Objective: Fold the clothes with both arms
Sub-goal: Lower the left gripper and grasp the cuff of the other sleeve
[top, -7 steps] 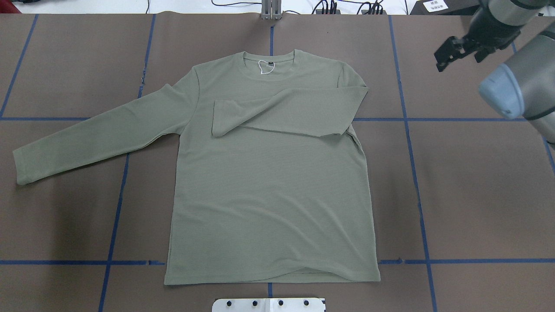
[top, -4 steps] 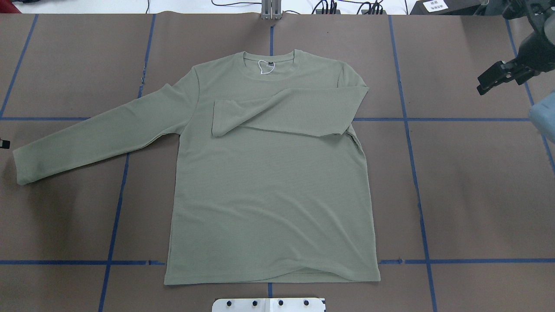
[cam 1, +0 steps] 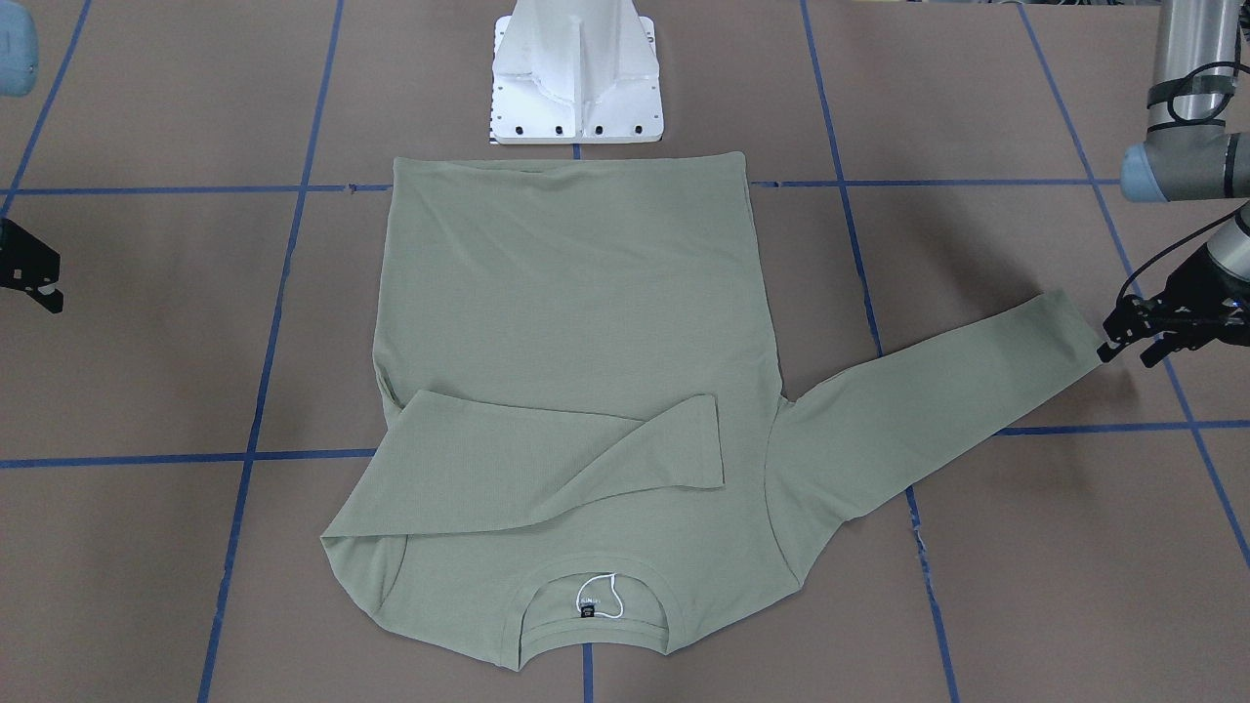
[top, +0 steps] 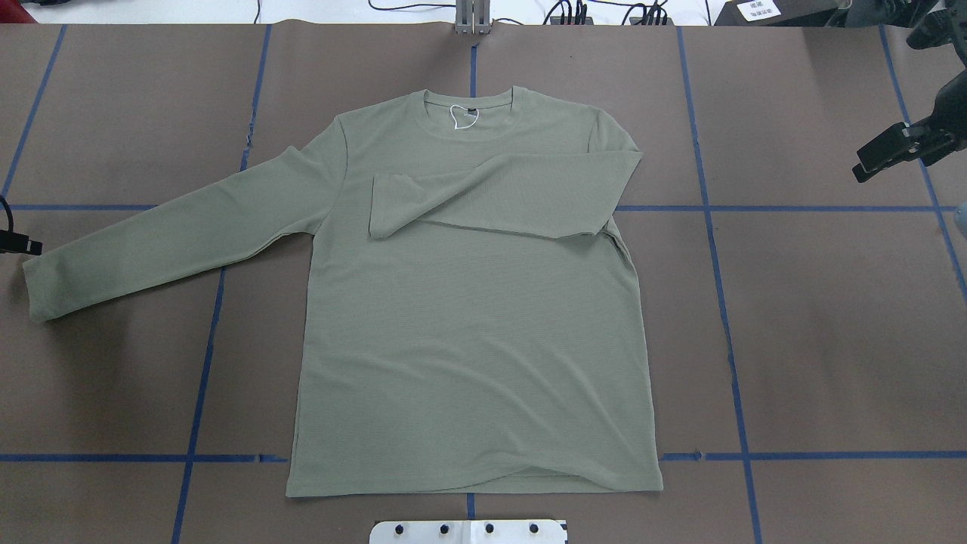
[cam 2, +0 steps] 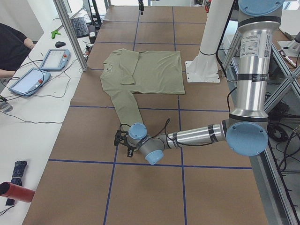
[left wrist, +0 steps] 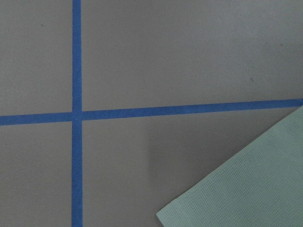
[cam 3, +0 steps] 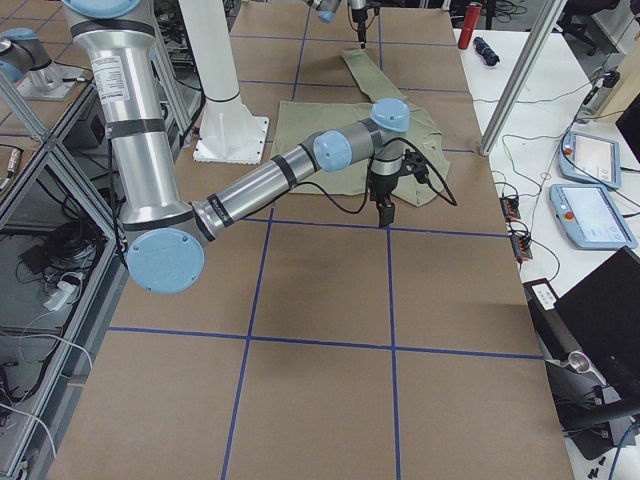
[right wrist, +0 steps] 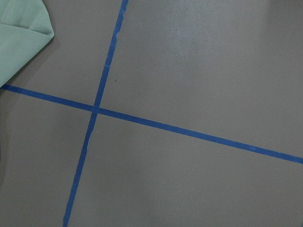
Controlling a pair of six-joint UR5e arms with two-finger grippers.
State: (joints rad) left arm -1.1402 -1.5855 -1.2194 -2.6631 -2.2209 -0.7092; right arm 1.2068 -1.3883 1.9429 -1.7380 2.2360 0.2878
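Sage-green shirt (top: 468,340) lies flat mid-way along the table (top: 831,340), one sleeve folded across its chest, the other stretched out. Left gripper (cam 1: 1125,350), fingers apart, sits just beside that cuff (cam 1: 1069,327). Right gripper (top: 880,155) hangs over open table, well apart from the shirt; finger spacing unclear.

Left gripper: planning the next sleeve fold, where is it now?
In the front-facing view, the left gripper is at the right edge, right beside the cuff of the shirt's outstretched sleeve.
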